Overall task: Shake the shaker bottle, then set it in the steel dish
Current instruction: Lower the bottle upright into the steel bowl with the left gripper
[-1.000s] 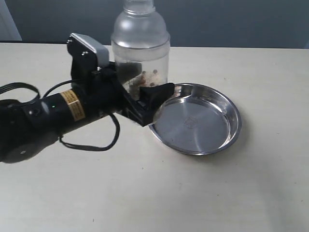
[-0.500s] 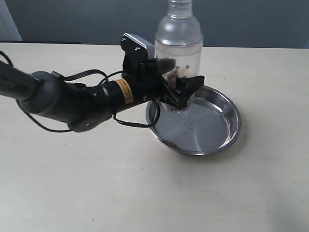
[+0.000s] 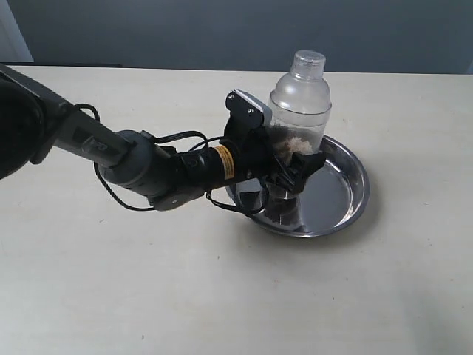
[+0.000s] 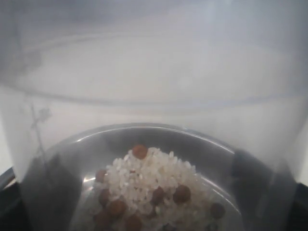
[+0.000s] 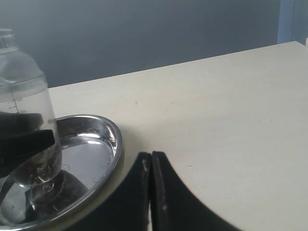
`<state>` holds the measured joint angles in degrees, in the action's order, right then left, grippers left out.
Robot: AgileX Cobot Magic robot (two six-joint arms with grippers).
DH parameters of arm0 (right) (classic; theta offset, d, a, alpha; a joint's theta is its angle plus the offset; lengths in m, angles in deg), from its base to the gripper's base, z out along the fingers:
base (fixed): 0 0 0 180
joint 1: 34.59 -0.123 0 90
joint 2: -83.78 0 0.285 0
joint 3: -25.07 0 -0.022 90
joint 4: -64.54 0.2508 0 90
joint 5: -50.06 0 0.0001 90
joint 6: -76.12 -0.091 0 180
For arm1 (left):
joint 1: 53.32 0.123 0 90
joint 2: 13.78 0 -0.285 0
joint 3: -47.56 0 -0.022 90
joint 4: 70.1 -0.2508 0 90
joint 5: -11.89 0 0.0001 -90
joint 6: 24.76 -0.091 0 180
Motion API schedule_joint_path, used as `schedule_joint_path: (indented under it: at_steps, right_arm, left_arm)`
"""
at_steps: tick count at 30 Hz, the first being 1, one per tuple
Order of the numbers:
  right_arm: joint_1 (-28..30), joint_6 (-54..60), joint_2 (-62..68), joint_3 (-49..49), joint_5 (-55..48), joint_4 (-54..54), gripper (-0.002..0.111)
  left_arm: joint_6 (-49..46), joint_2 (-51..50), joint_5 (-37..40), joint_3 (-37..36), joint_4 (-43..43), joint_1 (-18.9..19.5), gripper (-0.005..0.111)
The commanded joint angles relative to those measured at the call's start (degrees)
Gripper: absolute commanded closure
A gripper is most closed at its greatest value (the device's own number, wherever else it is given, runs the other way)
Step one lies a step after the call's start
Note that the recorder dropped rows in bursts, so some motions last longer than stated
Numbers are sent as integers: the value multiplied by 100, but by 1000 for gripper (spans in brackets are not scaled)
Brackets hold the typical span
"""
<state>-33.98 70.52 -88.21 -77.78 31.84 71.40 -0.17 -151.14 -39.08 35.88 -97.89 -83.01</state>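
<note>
The shaker bottle [image 3: 299, 103] is clear frosted plastic with a small cap, and stands upright inside the steel dish [image 3: 347, 203]. My left gripper [image 3: 290, 161] is shut on its lower body, one black finger on each side. In the left wrist view the bottle [image 4: 154, 96] fills the picture, with white grains and brown beans heaped at its bottom. From the right wrist view, the bottle [image 5: 26, 110] stands low in the dish [image 5: 114, 139]; whether its base touches the pan I cannot tell. My right gripper [image 5: 152, 166] is shut and empty, above the table and away from the dish.
The beige table [image 3: 222, 296] runs to a dark wall at the back. The left arm [image 3: 140, 166] lies across the table's left half with a loose black cable [image 3: 177, 139] looped by it. The right arm does not show in the exterior view.
My left gripper has carried the bottle to the right and down, from left of the dish to inside it. The dish has not moved.
</note>
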Motion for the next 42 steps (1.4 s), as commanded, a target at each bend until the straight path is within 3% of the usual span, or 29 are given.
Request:
schedule_joint_path:
  at_steps: [1,15,21,33,37,42]
  right_arm:
    - [-10,36,-22,7,69,-4,109]
    - [-10,36,-22,7,69,-4,109]
    - [-10,36,-22,7,69,-4,109]
    - [-10,36,-22,7,69,-4,109]
    - [-10,36,-22,7,69,-4,109]
    - [-10,36,-22,7,69,-4,109]
  left_arm:
    - [-20,18,-258,79,135,-14,107]
    - [-20,-10,-103,79,97,-14,107]
    - [-9,-40,317,79,97,-14,107]
    - [365,-432,-46,79,-88,-14,107]
    - [377,-432,-357,79,-455,-14,107]
    - [576,-432,-153,79,-1211,-14,107]
